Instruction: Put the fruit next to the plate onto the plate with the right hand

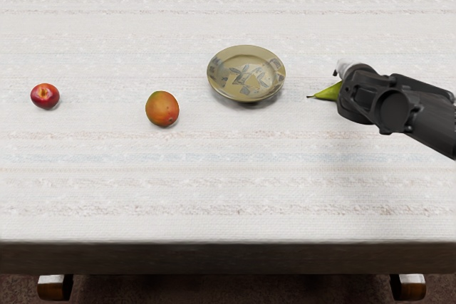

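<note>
Right robot hand (358, 90) sits over the green fruit (328, 92). Only the fruit's tip and stem poke out on the hand's left, most of it is hidden under the hand. Can't tell if the grip is wide, narrow or holding. Plate (246, 73) is just left of the hand, nothing on it. Orange-red fruit (162, 108) is further left on the bench (228, 176), and red fruit (45, 95) is far left.

no readable txt, no labels, no nos.
</note>
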`<state>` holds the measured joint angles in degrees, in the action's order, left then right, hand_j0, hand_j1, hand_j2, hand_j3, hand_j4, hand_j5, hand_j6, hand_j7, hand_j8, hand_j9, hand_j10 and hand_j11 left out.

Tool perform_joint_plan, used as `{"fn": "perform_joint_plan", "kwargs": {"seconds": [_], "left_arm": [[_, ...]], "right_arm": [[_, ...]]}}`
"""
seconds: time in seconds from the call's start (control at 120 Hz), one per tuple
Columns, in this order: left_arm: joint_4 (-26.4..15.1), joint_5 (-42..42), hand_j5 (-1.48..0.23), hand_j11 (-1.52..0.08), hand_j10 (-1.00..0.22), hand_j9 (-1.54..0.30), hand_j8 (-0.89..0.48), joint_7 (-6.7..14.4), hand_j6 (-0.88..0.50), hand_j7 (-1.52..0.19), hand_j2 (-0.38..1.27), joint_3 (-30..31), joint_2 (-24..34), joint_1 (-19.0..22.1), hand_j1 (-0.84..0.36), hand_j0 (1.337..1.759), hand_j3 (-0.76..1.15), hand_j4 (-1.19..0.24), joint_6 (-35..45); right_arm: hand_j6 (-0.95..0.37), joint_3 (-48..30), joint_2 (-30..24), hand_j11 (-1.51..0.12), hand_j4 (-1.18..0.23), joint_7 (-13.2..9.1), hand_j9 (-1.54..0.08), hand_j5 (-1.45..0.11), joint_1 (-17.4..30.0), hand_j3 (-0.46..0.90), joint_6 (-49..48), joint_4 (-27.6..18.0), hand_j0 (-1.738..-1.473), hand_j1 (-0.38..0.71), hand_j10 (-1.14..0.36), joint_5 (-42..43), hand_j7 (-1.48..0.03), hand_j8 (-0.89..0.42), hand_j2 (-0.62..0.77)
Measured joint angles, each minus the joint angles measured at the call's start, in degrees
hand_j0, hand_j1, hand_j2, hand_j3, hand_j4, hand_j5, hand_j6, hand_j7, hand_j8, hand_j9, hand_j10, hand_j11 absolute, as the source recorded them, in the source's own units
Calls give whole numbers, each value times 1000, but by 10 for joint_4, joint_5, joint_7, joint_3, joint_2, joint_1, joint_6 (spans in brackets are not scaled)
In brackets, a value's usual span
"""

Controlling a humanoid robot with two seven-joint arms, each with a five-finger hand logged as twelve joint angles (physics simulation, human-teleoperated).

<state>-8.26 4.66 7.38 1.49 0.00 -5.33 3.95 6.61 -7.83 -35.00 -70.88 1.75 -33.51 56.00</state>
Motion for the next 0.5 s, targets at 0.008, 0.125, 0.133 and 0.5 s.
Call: {"fn": "perform_joint_plan", "kwargs": {"seconds": [0.008,0.125,0.133,0.5], "left_arm": [[0,0,-30,-30,-24,-30,-24,0,-24,-30,5,0,0,0,321,1658,0,-24,0],[0,0,-30,-30,-24,-30,-24,0,-24,-30,5,0,0,0,321,1658,0,-24,0],[0,0,-30,-30,-24,-30,-24,0,-24,-30,5,0,0,0,321,1658,0,-24,0],[0,0,-30,-30,-24,-30,-24,0,-24,-30,5,0,0,0,321,1658,0,-24,0]], "right_arm": [[-285,0,1,-365,-283,0,-365,-366,0,0,0,1,-1658,-13,-283,0,-365,-284,-54],[-309,5,13,-397,-307,0,-397,-397,-1,0,1,12,-1658,16,-307,0,-397,-308,-59],[-311,5,13,-400,-310,0,-401,-401,-1,0,1,13,-1658,19,-310,0,-400,-311,-60],[-441,9,18,-583,-458,0,-583,-577,4,0,1,24,-1658,187,-454,0,-584,-454,-86]]}}
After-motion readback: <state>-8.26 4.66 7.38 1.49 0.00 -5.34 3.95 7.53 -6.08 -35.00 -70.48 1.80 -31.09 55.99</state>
